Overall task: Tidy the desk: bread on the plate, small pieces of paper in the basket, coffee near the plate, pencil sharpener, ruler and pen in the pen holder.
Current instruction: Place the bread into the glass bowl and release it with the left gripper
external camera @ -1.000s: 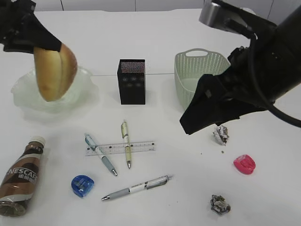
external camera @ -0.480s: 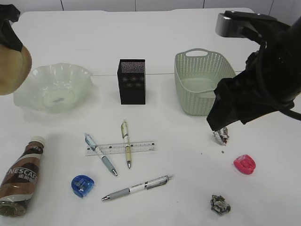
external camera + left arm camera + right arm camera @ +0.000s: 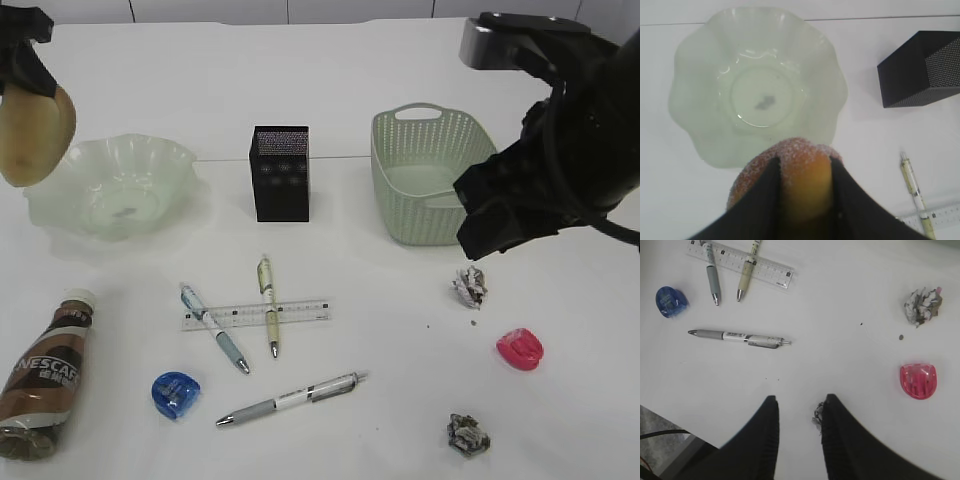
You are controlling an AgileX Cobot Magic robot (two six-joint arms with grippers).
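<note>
My left gripper [image 3: 804,162] is shut on the sugared bread [image 3: 35,135], held in the air off the left rim of the pale green plate [image 3: 110,185]. My right gripper [image 3: 800,407] hangs open and empty above the table, in front of the green basket [image 3: 430,170]. One crumpled paper [image 3: 922,305] lies below the basket. Another paper [image 3: 818,416] peeks from behind my right finger. The ruler [image 3: 255,314] lies under two pens [image 3: 268,305]; a third pen [image 3: 290,398] lies nearer. There are blue [image 3: 175,392] and pink [image 3: 520,348] pencil sharpeners, a coffee bottle [image 3: 48,375] lying at front left, and a black pen holder [image 3: 279,172].
The pen holder stands between plate and basket at mid table. The table's near edge shows in the right wrist view, with a dark cable [image 3: 662,434] below it.
The left arm carried the bread from over the plate out to its left. The right arm swung right near the basket.
</note>
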